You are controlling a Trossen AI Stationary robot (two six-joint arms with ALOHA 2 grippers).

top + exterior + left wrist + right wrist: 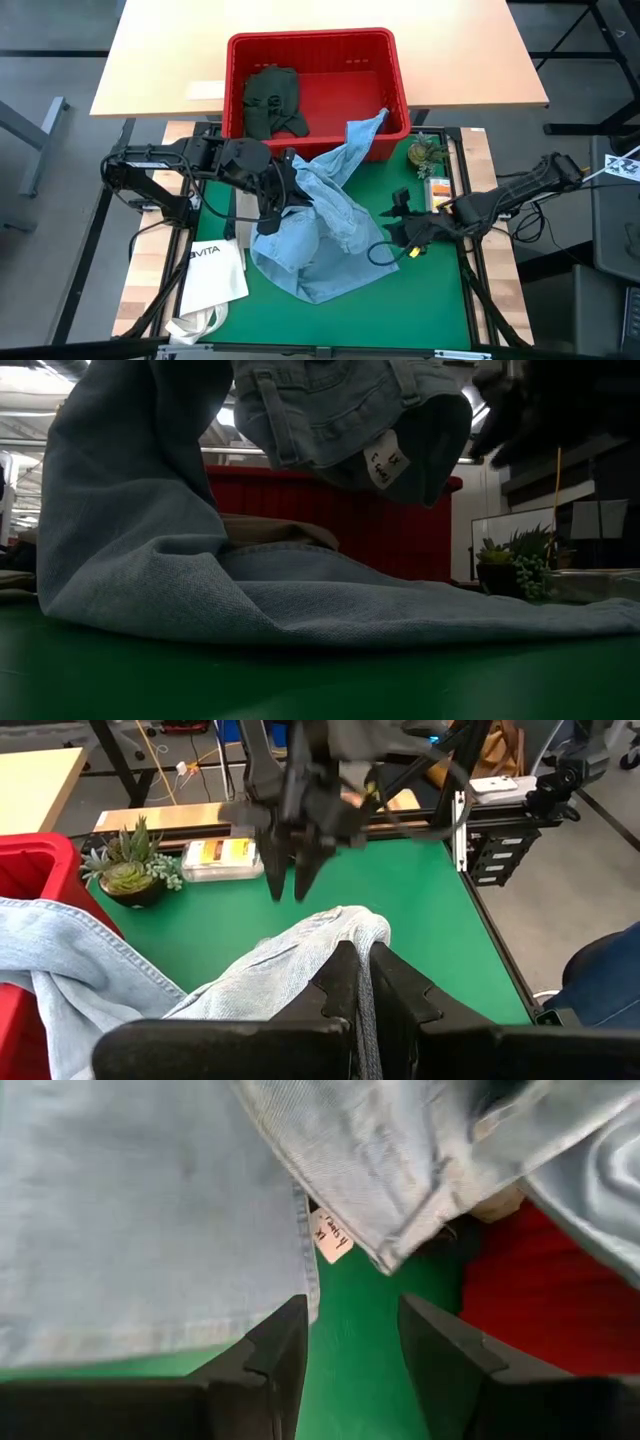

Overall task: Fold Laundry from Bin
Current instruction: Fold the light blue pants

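Note:
The light blue jeans (320, 225) lie bunched on the green mat (430, 290), with one leg (365, 130) draped over the near rim of the red bin (395, 75). A dark green garment (272, 100) lies inside the bin. My left gripper (272, 205) is shut on the jeans at their left side and holds that part raised. My right gripper (395, 222) hovers open at the jeans' right edge, fingers slanting down. In its wrist view, the right gripper (355, 1350) shows mat between the fingers, near a white label (330, 1235). My left gripper pinches a bunched fold of the jeans (362, 932) between its two fingers, coming from the table's left and slanting down. The held part is lifted off the mat. The rest of the jeans hangs slack onto the mat and over the bin's rim.
A white VITA tote bag (215, 275) lies at the mat's near left corner. A small potted plant (425, 152) and a flat yellow-and-white box (437, 185) stand at the mat's far right. Bare mat lies near and right of the jeans.

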